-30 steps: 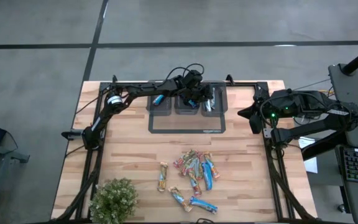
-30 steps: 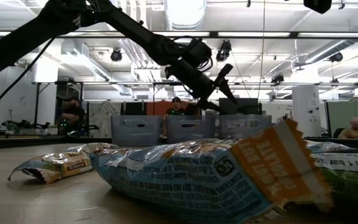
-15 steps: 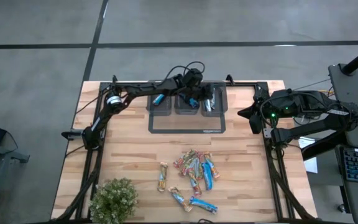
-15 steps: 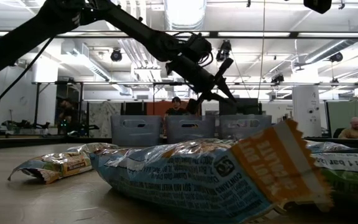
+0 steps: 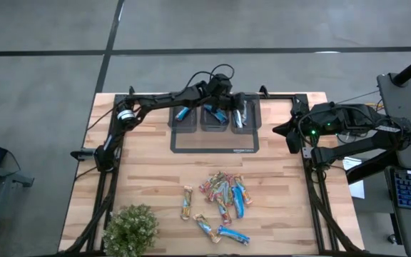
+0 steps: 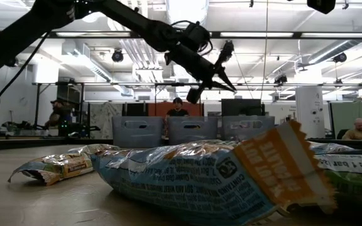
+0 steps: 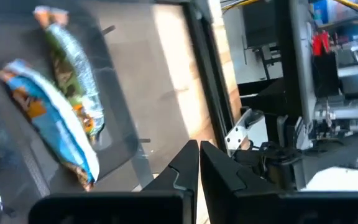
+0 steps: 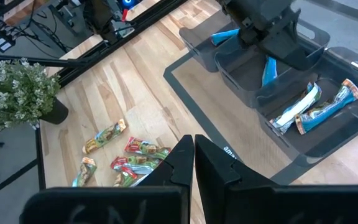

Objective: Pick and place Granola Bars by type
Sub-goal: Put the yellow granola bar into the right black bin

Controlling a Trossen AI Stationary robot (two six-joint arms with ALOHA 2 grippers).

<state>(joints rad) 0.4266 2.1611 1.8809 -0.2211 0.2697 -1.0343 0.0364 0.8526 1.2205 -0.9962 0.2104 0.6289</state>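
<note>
L pincer [image 5: 223,100] hangs in the air over the R bin of three grey bins at the far side of the bench [image 5: 284,178], fingers together w/ nothing between them; low view shows it raised well above the bin row, tips pointing down. R pincer [image 8: 188,155] sits parked at the R edge of the bench, arm folded by its mount, fingers pressed together, empty. Granola Bars [image 5: 223,193]: most lie in a loose pile near bench centre, toward the near side, multicoloured & blue mixed, w/ a few stragglers apart, one bar [image 5: 187,201] off to the L of the pile & two more [image 5: 220,232] nearer the front edge. Some already binned: a blue one [image 5: 183,113] in the L bin, a blue one [image 8: 270,70] in the middle bin, and two or so bars [image 8: 319,107] in the R bin, blue-and-white plus a greenish one, lying side by side. Bins stand on a dark tray [image 5: 216,146]. Potted plant [image 5: 130,228] at the near L corner of the bench. In the low view one wrapper [image 6: 219,179] lies right in front of the camera, blocking much of the bench.
</note>
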